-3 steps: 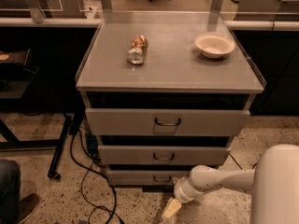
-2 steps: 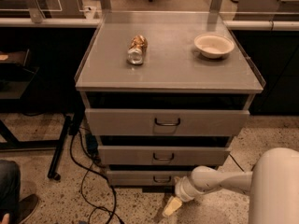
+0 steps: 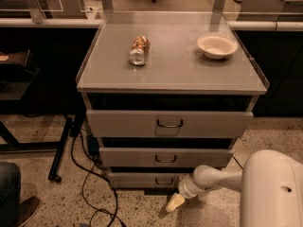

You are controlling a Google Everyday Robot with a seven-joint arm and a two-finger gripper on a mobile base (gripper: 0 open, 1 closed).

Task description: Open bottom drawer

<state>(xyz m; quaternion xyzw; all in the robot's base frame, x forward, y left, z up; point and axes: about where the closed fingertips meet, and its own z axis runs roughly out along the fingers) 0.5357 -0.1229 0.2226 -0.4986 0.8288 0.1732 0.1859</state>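
Bottom drawer (image 3: 137,178): lowest of three, near floor, wire handle (image 3: 164,181) mid-front. Gripper (image 3: 174,203): just below-right of handle, apparently clear of it; fully open, grasp cannot tell. Risk: pulling from here misses the thin loop or slips off, so drawer stays shut.

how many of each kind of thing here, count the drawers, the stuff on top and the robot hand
drawers: 3 (top drawer, middle drawer, bottom drawer)
can: 1, lying on the cabinet top
bowl: 1, on the cabinet top
hand: 1, low by the floor, in front of the bottom drawer
total: 6
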